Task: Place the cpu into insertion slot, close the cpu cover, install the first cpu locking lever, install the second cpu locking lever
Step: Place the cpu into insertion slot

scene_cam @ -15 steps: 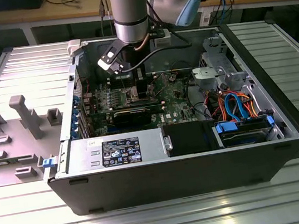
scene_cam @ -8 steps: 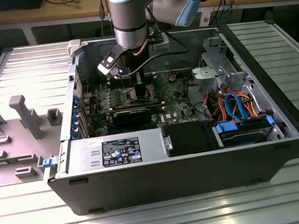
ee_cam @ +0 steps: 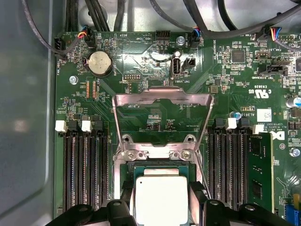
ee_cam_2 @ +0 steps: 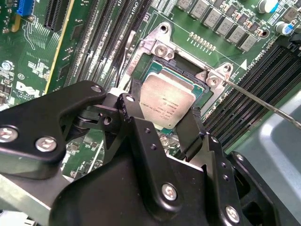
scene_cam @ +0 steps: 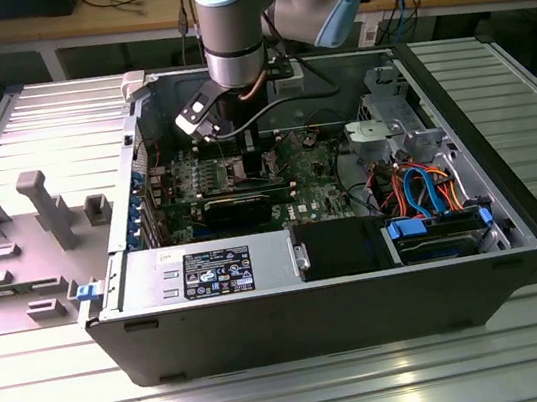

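Gripper (ee_cam_2: pixel 164 110) fingers (ee_cam_2: pixel 135 101) are closed on two opposite edges of the cpu (ee_cam_2: pixel 167 99). The chip sits low inside the metal rim of the insertion slot (ee_cam: pixel 155 154). The cpu cover (ee_cam: pixel 162 96) is flipped open, on the side of the slot away from the gripper. Black memory slots (ee_cam: pixel 84 174) flank both sides. A thin lever rod (ee_cam_2: pixel 263 101) sticks out unlatched. The arm (scene_cam: pixel 234 34) reaches down into the open computer case (scene_cam: pixel 316 315).

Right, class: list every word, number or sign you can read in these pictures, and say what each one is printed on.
Only a little can be quoted with certainty.
cpu: fine grey print on its metal top, too small to read.
Board: white lettering beside many parts, "DELL" and "INT USB" among it, the rest mostly too small to read.
Sticker: dense print, too small to read.
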